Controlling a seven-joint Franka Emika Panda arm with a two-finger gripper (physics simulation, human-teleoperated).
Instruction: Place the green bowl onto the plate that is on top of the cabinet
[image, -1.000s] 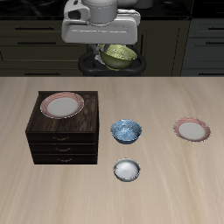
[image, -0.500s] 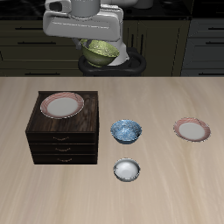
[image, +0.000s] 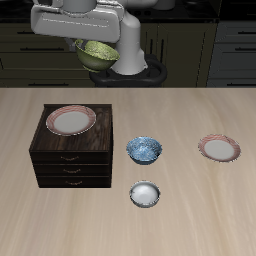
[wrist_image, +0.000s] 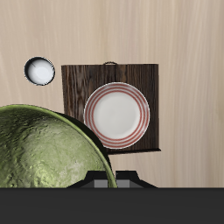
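fingers pinching the green bowl up high | the plate sitting on the cabinet below

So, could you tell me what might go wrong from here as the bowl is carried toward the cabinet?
The green bowl hangs high in the gripper, held at its rim as far as the pictures show, so it could tilt or slip on the way. The plate fills most of the cabinet top, leaving little margin: a release off centre could catch the rim and tip the bowl off. A second identical plate lies on the table, so the wrong target is possible.
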